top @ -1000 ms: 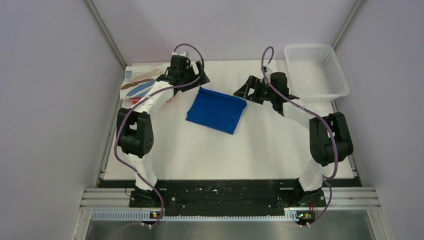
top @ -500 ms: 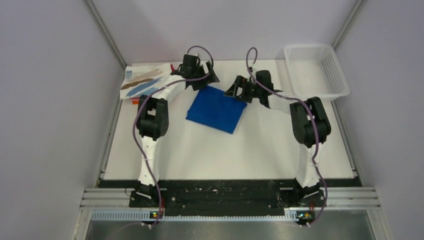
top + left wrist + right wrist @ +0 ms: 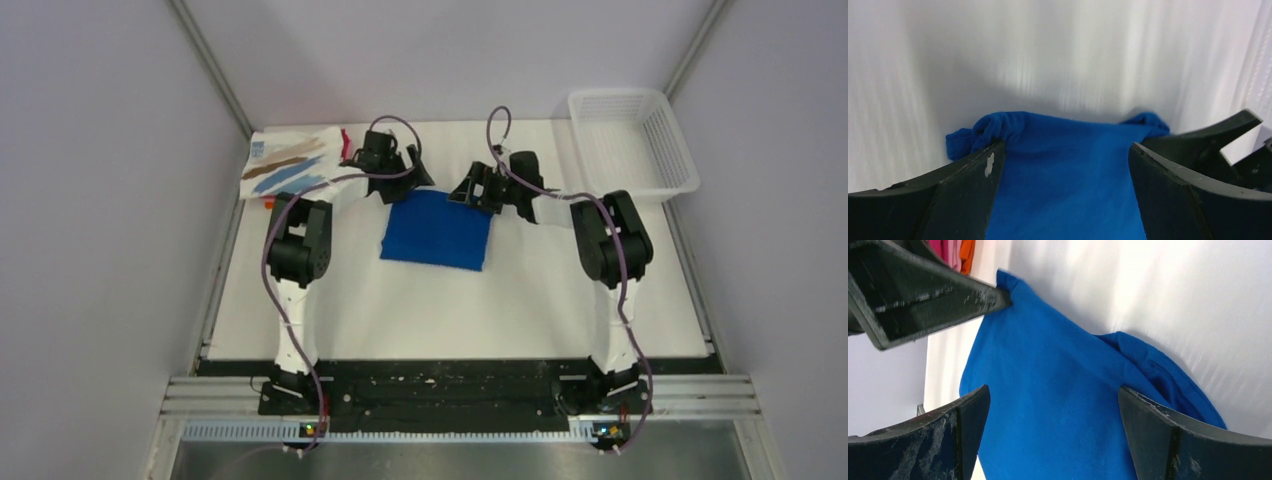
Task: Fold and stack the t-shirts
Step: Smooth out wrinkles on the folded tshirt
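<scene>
1. Top external view: I see the folded royal-blue cloth t-shirt [image 3: 437,232] lying flat on the white table [image 3: 450,310], towards its far side. The left gripper [image 3: 408,184] stands at the shirt's far-left corner and the right gripper [image 3: 468,192] at its far-right corner. Both have their jaws spread wide and clasp nothing. A white t-shirt with brown and blue streaks [image 3: 285,165] lies in the far-left corner with a red cloth [image 3: 346,140] just beside it. A white plastic mesh basket [image 3: 615,93] sits far right.
2. Left wrist view: the black fingers [image 3: 968,185] stand wide apart, and the blue shirt's bunched edge [image 3: 1063,190] lies between them.
3. Right wrist view: the fingers [image 3: 948,440] are wide apart and the blue shirt [image 3: 1048,390] spans the gap. The left gripper's fingertip [image 3: 993,297] meets the shirt's corner. Pink and orange cloth [image 3: 955,250] shows at the top edge.
</scene>
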You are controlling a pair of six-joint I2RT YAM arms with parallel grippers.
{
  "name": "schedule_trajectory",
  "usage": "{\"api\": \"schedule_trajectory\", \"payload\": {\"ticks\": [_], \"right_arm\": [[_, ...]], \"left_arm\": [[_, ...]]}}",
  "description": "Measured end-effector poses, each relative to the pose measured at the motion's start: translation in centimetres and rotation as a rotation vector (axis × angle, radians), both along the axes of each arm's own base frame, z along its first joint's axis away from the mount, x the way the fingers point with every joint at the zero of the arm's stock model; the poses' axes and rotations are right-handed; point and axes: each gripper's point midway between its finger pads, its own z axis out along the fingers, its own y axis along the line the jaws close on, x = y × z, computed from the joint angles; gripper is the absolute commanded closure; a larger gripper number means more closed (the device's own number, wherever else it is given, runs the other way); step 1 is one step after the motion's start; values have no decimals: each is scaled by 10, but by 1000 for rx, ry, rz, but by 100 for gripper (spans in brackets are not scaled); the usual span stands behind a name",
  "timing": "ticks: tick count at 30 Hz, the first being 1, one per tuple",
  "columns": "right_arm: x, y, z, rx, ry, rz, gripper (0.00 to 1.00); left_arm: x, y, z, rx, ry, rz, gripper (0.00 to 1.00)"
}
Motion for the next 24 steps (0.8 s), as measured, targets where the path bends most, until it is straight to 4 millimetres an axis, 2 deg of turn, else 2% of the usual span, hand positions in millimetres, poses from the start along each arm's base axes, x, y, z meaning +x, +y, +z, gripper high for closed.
{"api": "schedule_trajectory", "payload": {"ticks": [4,10,13,16,19,22,23,24], "right_arm": [[-26,-2,-2,7,-10,14,1],[-92,4,-5,-55,15,38,1],[-118,3,-5,-107,32,34,1],[-132,-10,0,-182,50,2,1],[-134,-26,19,-237,23,-50,1],[-133,-45,57,-271,-54,-135,1],[-132,-54,75,-277,-97,-183,1],[-131,-85,136,-247,-242,-360,1]], "left_arm": [[-54,13,-3,-9,59,25,1],[-137,23,-4,-8,131,41,1],[-169,35,2,37,145,62,1],[-185,50,17,81,130,99,1],[-182,57,46,86,49,134,1],[-184,59,71,79,-18,144,1],[-186,59,77,77,-34,140,1],[-192,57,84,88,-54,119,1]]}}
